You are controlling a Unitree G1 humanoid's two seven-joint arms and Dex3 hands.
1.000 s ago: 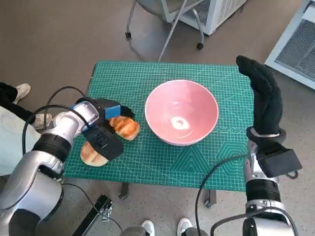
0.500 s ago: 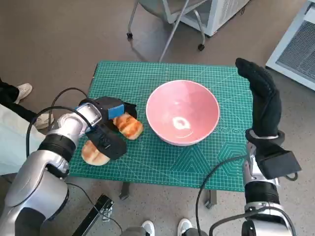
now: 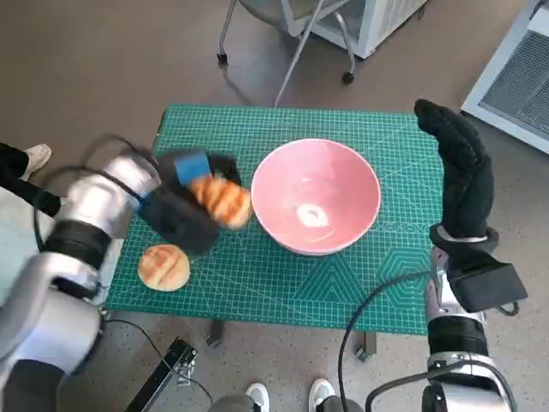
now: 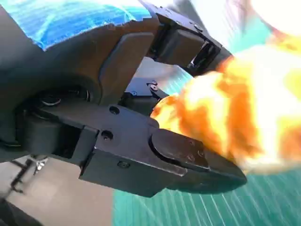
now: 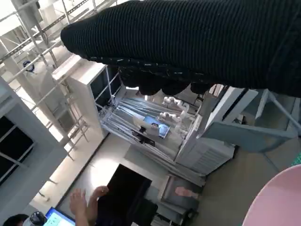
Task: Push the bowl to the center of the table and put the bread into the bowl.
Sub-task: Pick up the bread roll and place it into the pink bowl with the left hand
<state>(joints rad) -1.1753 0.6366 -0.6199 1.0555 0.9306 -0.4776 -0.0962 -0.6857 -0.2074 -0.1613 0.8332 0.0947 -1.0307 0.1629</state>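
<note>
Left hand (image 3: 184, 210) has the bread (image 3: 221, 201) clamped between its black fingers (image 4: 188, 153), lifted off the counter (image 3: 283, 283) and blurred in the head view, just left of the bowl (image 3: 316, 196) rim. Left wrist view shows the crust pressed against the finger pads, overexposed, so you can't read how deep the grip goes.

Bread looks like a light, soft roll with a browned crust; judge it will squash if you squeeze harder, so the grip you have is enough. Hold is on the roll's near end, with the rest sticking out past the fingertips. It shouldn't slip much, crust is rough.

Bowl is pink, smooth, probably hard plastic or ceramic, sits about mid-counter, slightly right of centre. It looks slick on the green mat, so expect it to slide if you knock the rim with the roll. You need to clear the near-left rim and let go over the bowl's middle.

Second roll (image 3: 164, 267) lies on the counter at the near left corner, well apart from the bowl.

Right hand (image 3: 460, 172) in the black glove stands upright at the counter's right edge, fingers straight, holding nothing, near the bowl but not touching it.

Right wrist view shows a person's hand (image 5: 84, 200) far off.
</note>
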